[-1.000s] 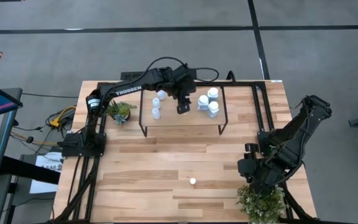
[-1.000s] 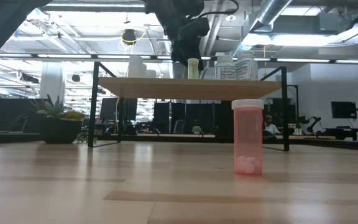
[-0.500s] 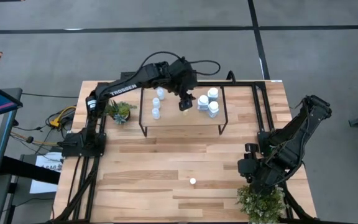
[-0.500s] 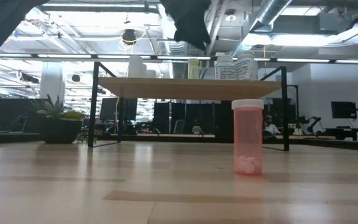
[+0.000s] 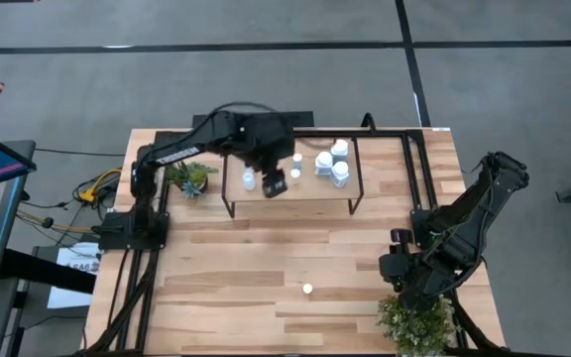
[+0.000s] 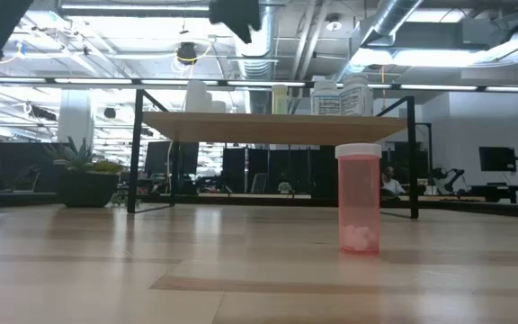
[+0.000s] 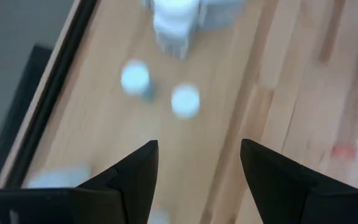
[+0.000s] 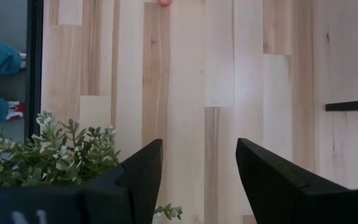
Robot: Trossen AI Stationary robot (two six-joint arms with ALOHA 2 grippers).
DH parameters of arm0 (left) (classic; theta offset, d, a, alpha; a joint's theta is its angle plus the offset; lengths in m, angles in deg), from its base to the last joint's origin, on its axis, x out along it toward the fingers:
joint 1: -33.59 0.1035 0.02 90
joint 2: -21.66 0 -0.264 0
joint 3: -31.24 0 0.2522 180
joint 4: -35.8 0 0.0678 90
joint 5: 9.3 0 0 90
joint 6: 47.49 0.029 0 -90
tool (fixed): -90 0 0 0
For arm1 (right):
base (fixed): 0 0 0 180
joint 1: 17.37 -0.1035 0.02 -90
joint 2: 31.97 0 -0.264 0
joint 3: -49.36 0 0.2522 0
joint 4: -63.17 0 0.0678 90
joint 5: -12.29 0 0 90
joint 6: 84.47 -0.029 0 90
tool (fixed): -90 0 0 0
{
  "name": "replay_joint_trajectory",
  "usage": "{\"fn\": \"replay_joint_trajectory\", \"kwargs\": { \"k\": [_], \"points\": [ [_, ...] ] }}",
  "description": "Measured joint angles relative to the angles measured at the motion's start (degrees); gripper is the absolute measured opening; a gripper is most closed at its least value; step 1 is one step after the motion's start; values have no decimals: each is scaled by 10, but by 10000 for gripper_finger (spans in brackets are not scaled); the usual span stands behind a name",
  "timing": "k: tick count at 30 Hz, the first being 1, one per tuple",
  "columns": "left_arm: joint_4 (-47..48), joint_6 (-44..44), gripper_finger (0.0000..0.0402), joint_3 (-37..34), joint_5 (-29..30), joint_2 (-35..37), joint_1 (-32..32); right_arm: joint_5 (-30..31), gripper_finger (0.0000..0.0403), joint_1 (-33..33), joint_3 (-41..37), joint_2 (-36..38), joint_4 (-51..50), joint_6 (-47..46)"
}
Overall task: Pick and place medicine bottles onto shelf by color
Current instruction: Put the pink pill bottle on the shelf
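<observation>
The shelf (image 5: 305,190) stands at the table's far middle on black wire legs. On its right part stand three white medicine bottles (image 5: 337,163), with two small bottles (image 5: 296,165) beside them and three more toward its left end. An orange-tinted bottle with a white cap (image 6: 359,198) stands upright alone on the table (image 5: 307,290). My left gripper (image 5: 274,183) hovers open above the shelf's front edge; in the left wrist view it (image 7: 197,168) holds nothing. My right gripper (image 8: 197,168) waits open at the near right (image 5: 399,266).
A potted plant (image 5: 191,178) stands left of the shelf, and another (image 5: 416,322) at the near right corner beside my right arm. A black frame (image 5: 419,169) runs along the table's far and right sides. Bare planks (image 5: 266,258) lie between shelf and near edge.
My left gripper has let go of a small bottle, which stays upright on the shelf. It has then risen clear of the bottles and gone toward the table's left and near edges, now above the shelf's front edge.
</observation>
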Motion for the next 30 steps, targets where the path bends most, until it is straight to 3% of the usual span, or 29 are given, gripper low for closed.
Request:
{"fn": "replay_joint_trajectory", "kwargs": {
  "k": [4,10,15,21,30],
  "points": [
    [71,-16,215,0,65,20,-53,0,225,0,0,0,5,0],
    [64,-49,215,-28,151,88,-151,0,225,13,0,0,30,-9],
    [57,-81,215,-117,206,163,-234,0,225,30,0,0,52,-34],
    [-6,-135,215,-316,226,290,-304,0,225,55,0,0,92,-47],
    [-342,-134,215,-694,226,556,-321,-3,225,99,0,0,169,-74]
  ]
}}
